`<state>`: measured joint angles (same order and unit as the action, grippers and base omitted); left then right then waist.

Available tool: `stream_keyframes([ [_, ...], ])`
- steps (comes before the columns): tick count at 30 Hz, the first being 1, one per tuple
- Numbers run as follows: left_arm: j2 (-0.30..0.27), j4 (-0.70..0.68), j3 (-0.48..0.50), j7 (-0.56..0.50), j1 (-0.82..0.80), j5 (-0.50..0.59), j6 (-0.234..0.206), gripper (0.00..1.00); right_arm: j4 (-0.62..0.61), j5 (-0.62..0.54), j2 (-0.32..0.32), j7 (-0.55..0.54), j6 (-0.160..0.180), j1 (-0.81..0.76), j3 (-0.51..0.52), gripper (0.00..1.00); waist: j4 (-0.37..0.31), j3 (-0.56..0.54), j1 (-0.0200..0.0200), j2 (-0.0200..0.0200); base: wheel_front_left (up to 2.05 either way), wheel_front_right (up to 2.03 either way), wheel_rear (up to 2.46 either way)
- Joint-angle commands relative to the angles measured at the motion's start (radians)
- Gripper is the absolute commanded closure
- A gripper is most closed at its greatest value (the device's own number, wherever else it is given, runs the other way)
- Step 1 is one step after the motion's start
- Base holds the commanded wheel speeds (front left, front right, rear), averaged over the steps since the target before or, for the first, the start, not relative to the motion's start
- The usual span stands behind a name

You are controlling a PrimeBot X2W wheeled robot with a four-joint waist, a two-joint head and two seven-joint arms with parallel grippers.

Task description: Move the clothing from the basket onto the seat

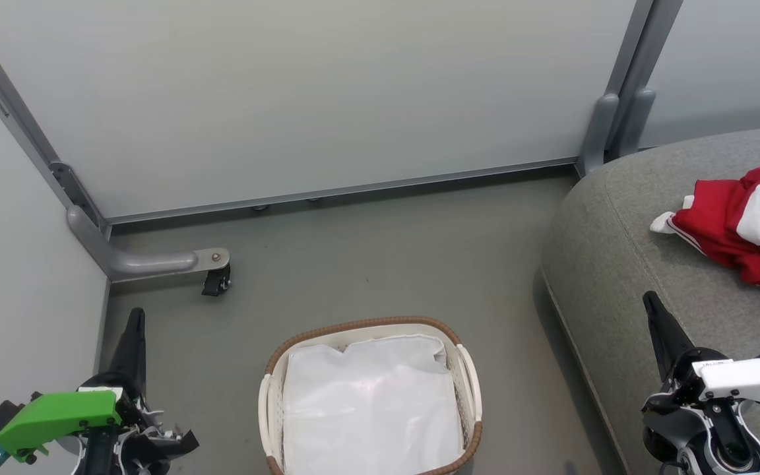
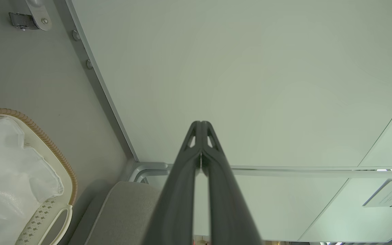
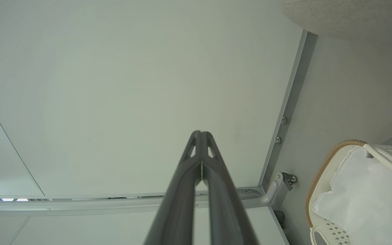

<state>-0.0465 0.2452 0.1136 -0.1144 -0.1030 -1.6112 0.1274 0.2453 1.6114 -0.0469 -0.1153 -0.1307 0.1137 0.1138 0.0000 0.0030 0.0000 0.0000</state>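
One clothing (image 1: 743, 224) heap on seat (image 1: 617, 264), right of basket (image 1: 367, 324); in basket, just liner (image 1: 367, 396). Flanking basket, left gripper (image 2: 201, 124) and right gripper (image 3: 201, 133), both pressed together, empty. Seemingly last step done; next: confirm nothing under liner.

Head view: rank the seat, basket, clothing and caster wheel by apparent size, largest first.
1. seat, though cut off by the picture's edge
2. basket, also cut off at the bottom
3. clothing
4. caster wheel, by far the smallest
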Motion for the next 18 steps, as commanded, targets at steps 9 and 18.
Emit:
stream_keyframes([
  [9, -0.007, -0.002, 0.002, -0.003, -0.011, -0.003, 0.006, 1.00, -0.004, 0.003, -0.006, -0.002, 0.000, -0.011, 0.003, 1.00, 0.000, 0.000, 0.0000, 0.0000, 0.00, 0.00, 0.00],
  [18, -0.007, -0.002, 0.002, -0.003, -0.011, -0.003, 0.006, 1.00, -0.004, 0.003, -0.006, -0.002, 0.000, -0.011, 0.003, 1.00, 0.000, 0.000, 0.0000, 0.0000, 0.00, 0.00, 0.00],
])
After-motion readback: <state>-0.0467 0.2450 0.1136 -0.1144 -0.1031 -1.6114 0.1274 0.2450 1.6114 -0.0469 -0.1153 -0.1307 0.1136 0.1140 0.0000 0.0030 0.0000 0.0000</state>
